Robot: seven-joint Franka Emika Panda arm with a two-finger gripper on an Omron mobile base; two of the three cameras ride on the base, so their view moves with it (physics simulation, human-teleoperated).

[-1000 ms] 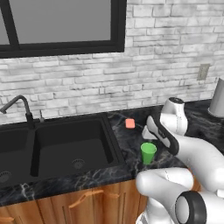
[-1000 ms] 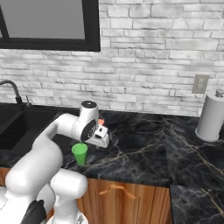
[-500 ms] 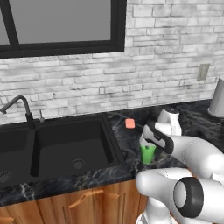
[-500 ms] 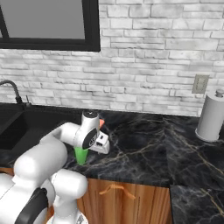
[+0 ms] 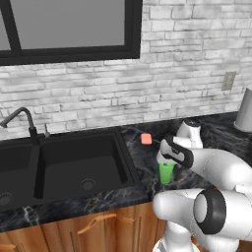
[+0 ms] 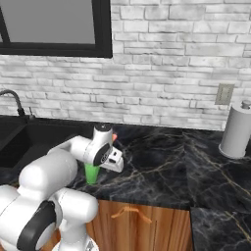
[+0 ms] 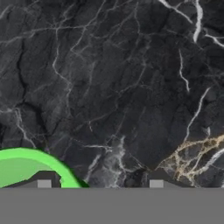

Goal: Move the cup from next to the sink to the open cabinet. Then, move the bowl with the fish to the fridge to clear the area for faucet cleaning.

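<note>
pincer astride the green cup's rim on the counter; grip unclear.

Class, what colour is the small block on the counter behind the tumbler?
The small block is orange-red, clearest in the left base view.

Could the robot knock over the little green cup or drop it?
Maybe. In the hand view one fingertip seems to sit inside the cup and the other outside, so the gripper would pinch only the rim. A thin grip like that could slip or tip the cup. The cup also stands close to the sink, so a nudge might send it in.
</note>
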